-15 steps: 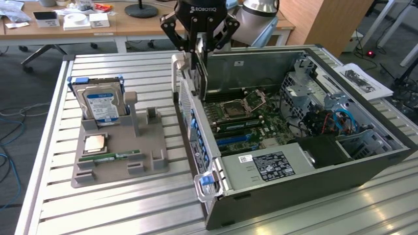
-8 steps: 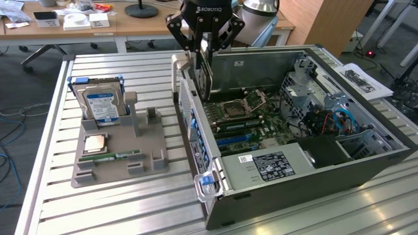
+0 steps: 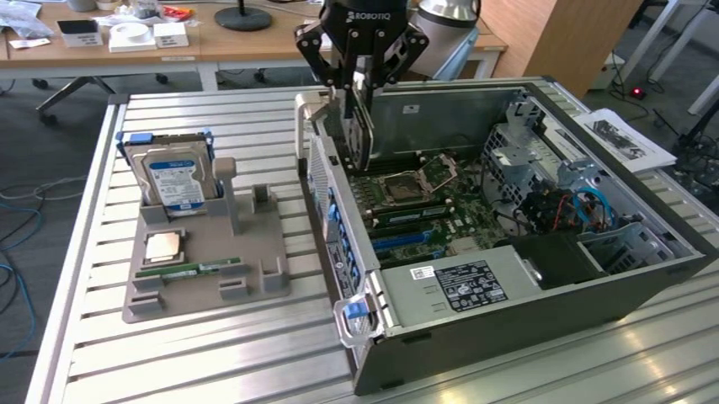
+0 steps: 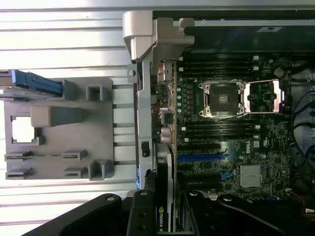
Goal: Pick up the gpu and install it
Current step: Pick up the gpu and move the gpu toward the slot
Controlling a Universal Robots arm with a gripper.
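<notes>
The gpu [image 3: 359, 135], a thin dark card with a green board edge, hangs on edge above the rear-left part of the open computer case [image 3: 629, 278]. My gripper [image 3: 359, 88] is shut on its upper end, fingers on both faces. In the wrist view the gpu [image 4: 165, 172] appears edge-on, with a green logo near the gripper [image 4: 165, 216], and runs along the case's rear wall beside the motherboard [image 4: 231, 147]. The card's lower edge is above the board and apart from the blue slot [image 4: 202, 158] and from the same blue slot [image 3: 405, 240] in the exterior view.
On the exterior view's left a grey fixture tray [image 3: 191, 278] holds a blue-labelled hard drive [image 3: 171, 172], a CPU [image 3: 165, 246] and a RAM stick [image 3: 191, 271]. The case's drive cage and cables [image 3: 561, 194] crowd its right side. Papers [image 3: 629, 139] lie beyond the case.
</notes>
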